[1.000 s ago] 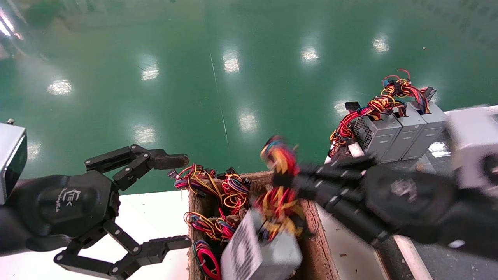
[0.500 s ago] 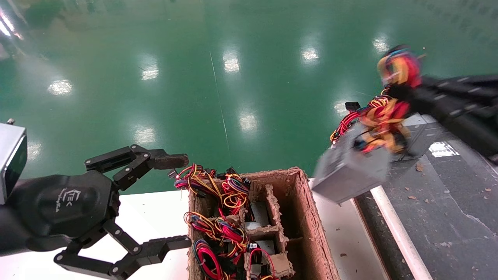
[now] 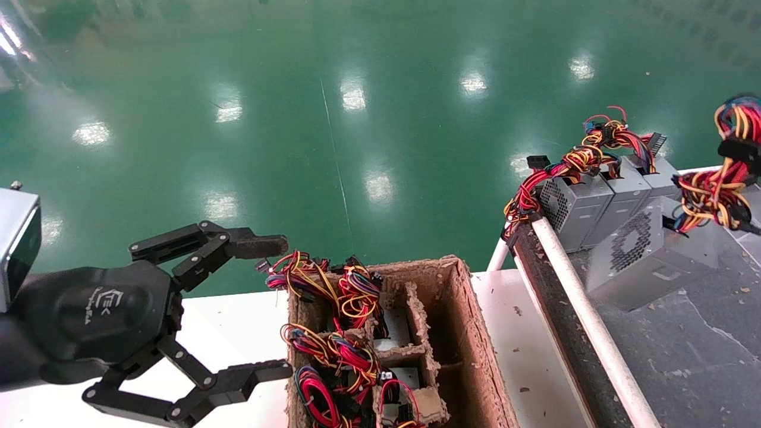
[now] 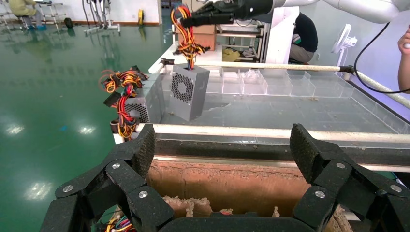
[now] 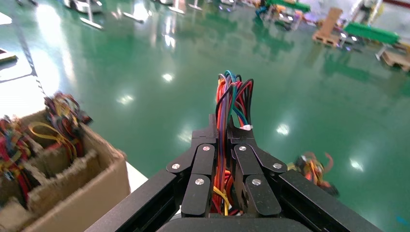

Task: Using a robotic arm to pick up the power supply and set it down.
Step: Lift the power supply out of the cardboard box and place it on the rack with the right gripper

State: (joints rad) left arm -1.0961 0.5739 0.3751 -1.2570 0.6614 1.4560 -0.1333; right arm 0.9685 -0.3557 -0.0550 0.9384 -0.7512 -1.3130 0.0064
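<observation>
Only a white logo, unreadable, on the spread left claw [image 3: 261, 309]; right claw [image 5: 221, 133] pinching the power supply's [image 3: 648, 258] wires [image 5: 232, 104].

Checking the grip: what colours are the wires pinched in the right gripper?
Red, orange, yellow, black, blue wires in the right gripper; right wrist view shows them best.

Things you cannot see all of

In the head view the right tool is mostly off the picture's right edge; only its fingertips, the wire bundle [image 3: 728, 160] it grips and the hanging power supply show. In the right wrist view the power supply [image 3: 651, 252] hangs hidden under the right tool [image 5: 222, 133]. The brown tray [image 3: 469, 333] is cut off at the bottom edge, and wires cover its left pockets. A person [image 4: 304, 34] behind a white post is half hidden.
</observation>
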